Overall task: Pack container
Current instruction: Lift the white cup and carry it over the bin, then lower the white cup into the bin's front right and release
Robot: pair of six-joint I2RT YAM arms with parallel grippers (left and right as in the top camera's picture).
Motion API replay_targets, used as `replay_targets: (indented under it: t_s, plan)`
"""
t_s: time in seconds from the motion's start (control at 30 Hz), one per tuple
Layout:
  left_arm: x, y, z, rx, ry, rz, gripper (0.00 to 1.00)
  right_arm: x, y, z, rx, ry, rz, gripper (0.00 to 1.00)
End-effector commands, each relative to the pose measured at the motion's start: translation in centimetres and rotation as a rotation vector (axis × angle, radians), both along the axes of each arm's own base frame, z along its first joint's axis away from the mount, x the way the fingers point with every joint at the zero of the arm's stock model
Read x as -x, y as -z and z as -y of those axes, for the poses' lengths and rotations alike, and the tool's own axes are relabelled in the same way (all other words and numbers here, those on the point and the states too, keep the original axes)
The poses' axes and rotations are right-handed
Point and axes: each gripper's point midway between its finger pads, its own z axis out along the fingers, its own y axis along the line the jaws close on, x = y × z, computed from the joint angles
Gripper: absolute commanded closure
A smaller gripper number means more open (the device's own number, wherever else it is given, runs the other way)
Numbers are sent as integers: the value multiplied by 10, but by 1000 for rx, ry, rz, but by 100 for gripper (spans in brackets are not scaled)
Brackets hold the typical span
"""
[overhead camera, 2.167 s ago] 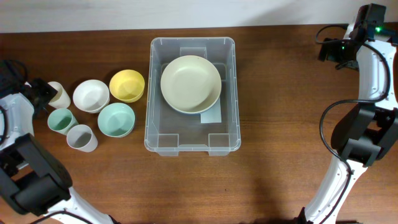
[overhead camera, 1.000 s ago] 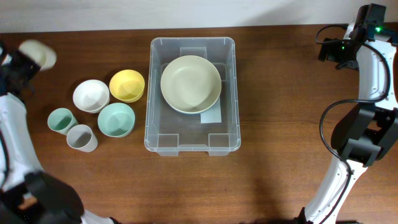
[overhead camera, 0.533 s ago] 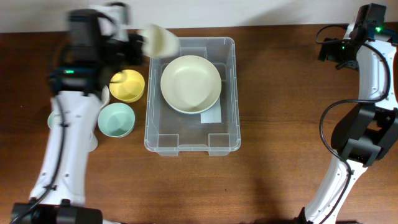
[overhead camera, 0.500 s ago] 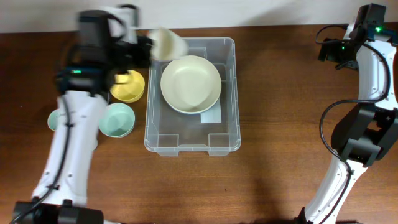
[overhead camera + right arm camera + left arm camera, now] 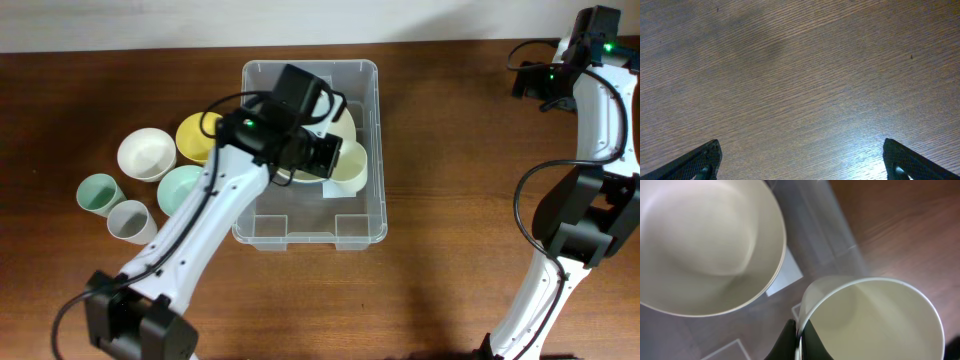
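Left pincer (image 5: 799,336) grips 1 cup (image 5: 348,165) over 1 container (image 5: 310,67); right pincer (image 5: 802,161) gapes; 3 bowls (image 5: 146,153) outside.

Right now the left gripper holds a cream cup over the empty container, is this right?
Not empty: the left gripper holds the cream cup over the container, but a large cream bowl lies in it, as the left wrist view shows.

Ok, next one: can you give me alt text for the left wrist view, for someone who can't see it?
The left hand pinches the rim of a cream cup, open end up, beside a large cream bowl lying in the clear container. Brown wooden table shows beyond the container's wall.
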Motion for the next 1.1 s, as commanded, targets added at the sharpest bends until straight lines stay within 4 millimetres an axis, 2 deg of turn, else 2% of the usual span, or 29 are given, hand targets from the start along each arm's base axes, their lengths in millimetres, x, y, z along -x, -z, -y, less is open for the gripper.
replay_targets:
  t_s: [0.0, 0.27, 0.43, 0.7, 0.97, 1.07]
  plan:
    - [-6, 29, -5, -103, -8, -23, 99, 1, -6, -1, -3, 9, 12, 1]
    - [-12, 82, -2, -162, -4, -123, 99, 1, -6, -1, -3, 10, 11, 1]
    - [-12, 108, -1, -190, -1, -170, 99, 1, -6, -1, -3, 9, 12, 1]
    - [-14, 113, 2, -190, 2, -170, 99, 1, -6, -1, -3, 9, 12, 1]
    - [-11, 110, 24, -186, 98, -106, 99, 1, -6, -1, -3, 9, 12, 1]
    - [-10, 110, 26, -202, 104, -96, 92, 1, -6, -1, -3, 9, 12, 1]
